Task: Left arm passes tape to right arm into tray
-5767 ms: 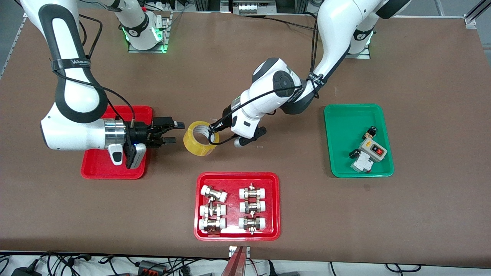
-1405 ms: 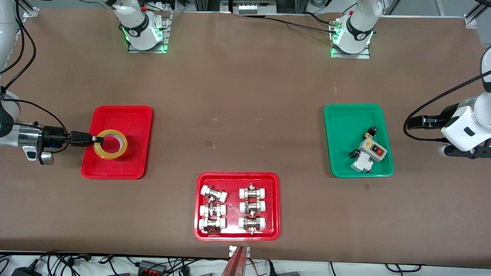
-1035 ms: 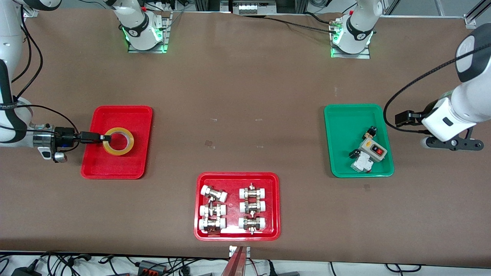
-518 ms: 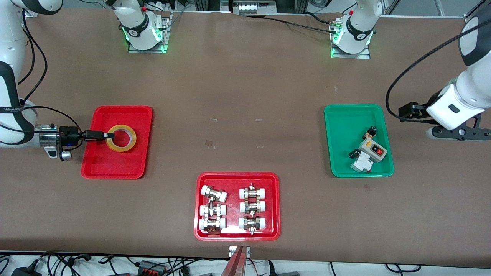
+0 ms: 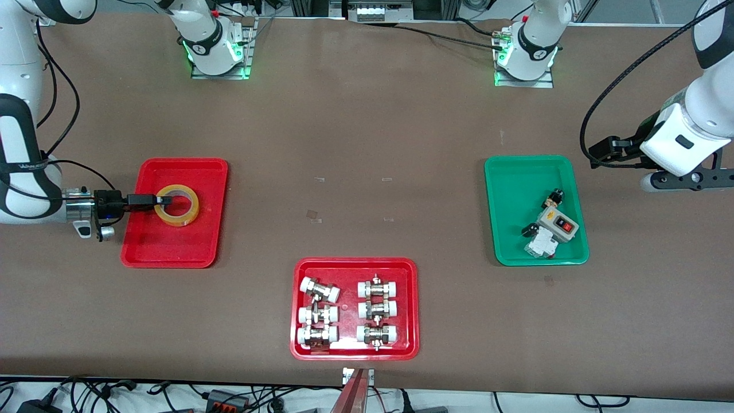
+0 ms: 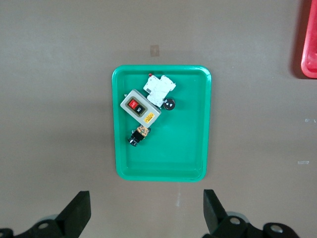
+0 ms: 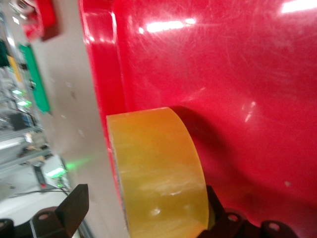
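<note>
Very little can be read. A black strap point(image 5: 24, 167) around the right arm point(image 5: 31, 192), at about nine o'clock of the table in the front view, carries a line of white lettering, too small to make out. On the grey switch box point(image 6: 140, 108) in the green tray point(image 6: 163, 163), near three o'clock, the red button point(image 6: 133, 104) and the black button point(image 6: 140, 109) each bear a small white mark. A yellow sticker point(image 6: 148, 117) beside them shows dark print. None of it is legible. The arms' bases, at eleven o'clock point(image 5: 199, 49) and one o'clock point(image 5: 538, 53), each show a dark band and green light, with no lettering that can be read.
</note>
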`<action>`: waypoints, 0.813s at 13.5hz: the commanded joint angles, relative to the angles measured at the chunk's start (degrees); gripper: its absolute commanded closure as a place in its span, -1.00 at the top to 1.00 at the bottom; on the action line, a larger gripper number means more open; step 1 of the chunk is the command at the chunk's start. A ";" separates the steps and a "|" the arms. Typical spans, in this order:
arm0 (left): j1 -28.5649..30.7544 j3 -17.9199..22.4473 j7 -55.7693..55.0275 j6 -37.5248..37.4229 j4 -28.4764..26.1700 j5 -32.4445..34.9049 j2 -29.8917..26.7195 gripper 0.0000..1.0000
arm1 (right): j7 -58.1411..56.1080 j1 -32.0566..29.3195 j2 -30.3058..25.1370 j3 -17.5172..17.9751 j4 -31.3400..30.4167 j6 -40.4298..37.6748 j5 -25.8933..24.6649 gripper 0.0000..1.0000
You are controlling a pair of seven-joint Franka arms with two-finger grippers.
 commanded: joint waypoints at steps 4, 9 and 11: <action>0.94 0.09 -0.84 -0.97 0.80 -0.84 -0.10 1.00 | 0.78 5.50 -4.71 0.19 1.15 4.98 -12.10 1.00; -5.87 8.05 1.51 0.78 -1.13 -1.10 -1.77 1.00 | 4.10 7.17 -7.25 0.19 2.56 5.51 -20.46 1.00; -11.43 15.45 2.23 1.23 -2.63 -1.80 -2.91 1.00 | 9.45 7.52 -10.24 0.36 2.56 5.17 -24.14 1.00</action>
